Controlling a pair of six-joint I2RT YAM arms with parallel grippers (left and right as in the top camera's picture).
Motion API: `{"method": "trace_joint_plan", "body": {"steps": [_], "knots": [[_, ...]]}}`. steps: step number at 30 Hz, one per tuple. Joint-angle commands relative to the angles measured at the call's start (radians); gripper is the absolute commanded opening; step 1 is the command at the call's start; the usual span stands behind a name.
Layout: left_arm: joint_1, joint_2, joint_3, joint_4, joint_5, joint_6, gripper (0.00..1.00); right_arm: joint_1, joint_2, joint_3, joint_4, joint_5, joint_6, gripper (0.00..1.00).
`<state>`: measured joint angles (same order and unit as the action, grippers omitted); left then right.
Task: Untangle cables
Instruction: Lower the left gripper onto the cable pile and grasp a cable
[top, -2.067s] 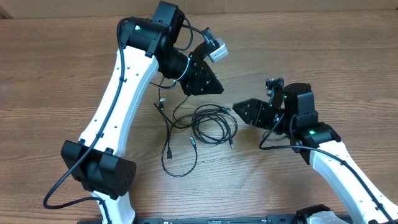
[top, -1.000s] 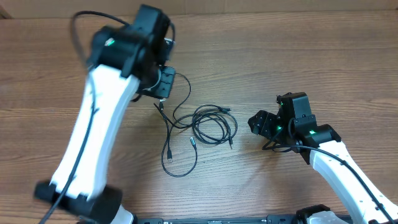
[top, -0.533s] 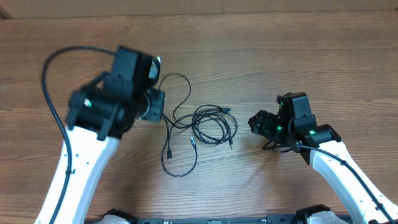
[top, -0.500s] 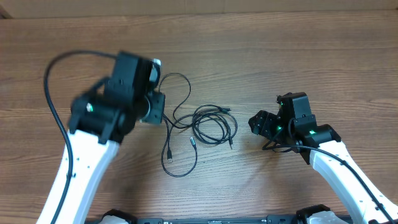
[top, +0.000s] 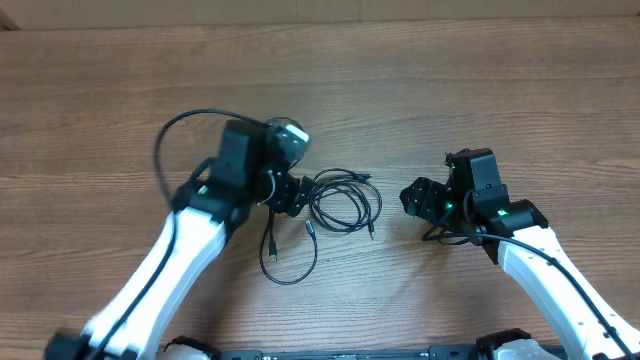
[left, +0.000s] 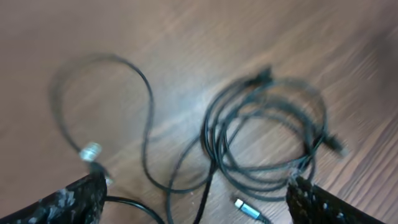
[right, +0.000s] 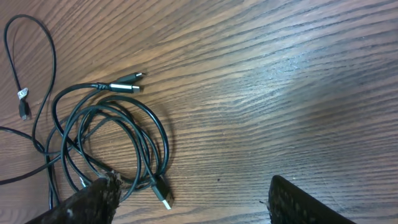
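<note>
Item: cables (top: 335, 205), a loose black coil with stray loops, lying unheld on the wooden table (top: 500, 90) between our arms. Left gripper (left: 199, 199) hangs over its left side, fingers spread wide, likely for a fresh pick. Right gripper (right: 193, 202), spread and empty, stands just right of the coil.

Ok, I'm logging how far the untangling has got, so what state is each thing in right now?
coiled cables: looped over each other, flat on the table, ungripped.
loose cable: curved, meeting the coiled cables at their edge, ungripped.
left gripper: open, empty, above the coiled cables.
right gripper: open, empty.
</note>
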<state>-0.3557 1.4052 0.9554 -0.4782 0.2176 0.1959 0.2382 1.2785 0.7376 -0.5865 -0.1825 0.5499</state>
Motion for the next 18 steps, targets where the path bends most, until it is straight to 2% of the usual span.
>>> {"method": "trace_joint_plan", "body": {"steps": [1, 4, 9, 14, 17, 18], "knots": [[0.001, 0.134, 0.087, 0.000, 0.044, 0.060, 0.91, 0.004, -0.005, 0.008, 0.005, 0.006, 0.000, 0.74], [-0.011, 0.241, 0.149, 0.006, 0.044, 0.083, 0.87, 0.004, -0.005, 0.008, 0.005, 0.006, 0.000, 0.74], [-0.063, 0.370, 0.174, 0.062, 0.025, 0.119, 0.85, 0.004, -0.005, 0.008, 0.004, 0.006, 0.000, 0.74], [-0.084, 0.451, 0.174, 0.064, 0.027, 0.118, 0.76, 0.004, -0.005, 0.008, 0.005, 0.006, 0.000, 0.74], [-0.092, 0.486, 0.174, 0.064, 0.027, 0.118, 0.64, 0.004, -0.004, 0.008, 0.005, 0.006, 0.000, 0.74], [-0.095, 0.491, 0.174, 0.064, 0.027, 0.118, 0.57, 0.004, -0.005, 0.008, 0.005, 0.006, 0.000, 0.74]]}}
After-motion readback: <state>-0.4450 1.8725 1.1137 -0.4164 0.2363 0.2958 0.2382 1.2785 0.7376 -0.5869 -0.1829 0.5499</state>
